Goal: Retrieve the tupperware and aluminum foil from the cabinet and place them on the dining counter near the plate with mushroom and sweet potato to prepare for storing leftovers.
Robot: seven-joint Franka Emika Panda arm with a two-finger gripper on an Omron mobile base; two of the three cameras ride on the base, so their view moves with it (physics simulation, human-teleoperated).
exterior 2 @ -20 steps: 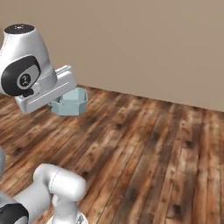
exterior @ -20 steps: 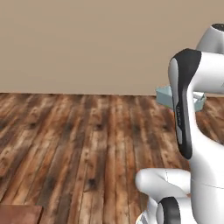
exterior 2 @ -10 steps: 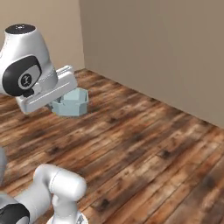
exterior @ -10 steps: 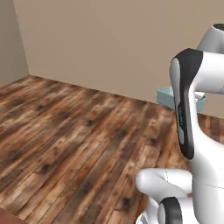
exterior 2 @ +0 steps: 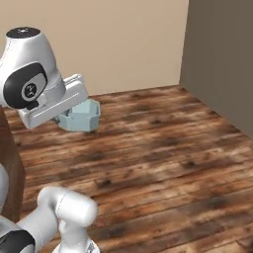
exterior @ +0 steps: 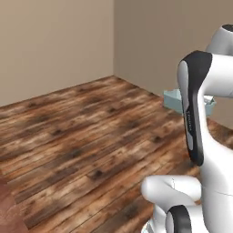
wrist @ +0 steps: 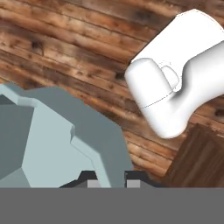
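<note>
The tupperware (exterior 2: 82, 116), a pale blue-teal tub, hangs in the air above the wooden floor in front of the arm. My gripper (wrist: 110, 179) is shut on its rim, with one wall of the tub (wrist: 57, 140) standing between the two dark fingertips. In the left base view a corner of the tub (exterior: 174, 100) shows from behind the upper arm. The aluminum foil, the cabinet, the plate and the dining counter's top are out of view.
Brown plank floor (exterior 2: 163, 158) spreads ahead up to a corner of two beige walls (exterior: 113, 41). A dark reddish-brown wooden block (exterior 2: 10, 165) stands close at the left of the right base view, and its edge (exterior: 7, 211) shows at the lower left.
The whole picture has shifted to the right in both base views, so the base has turned left; a wall corner has come into view. The tub stays in the shut gripper.
</note>
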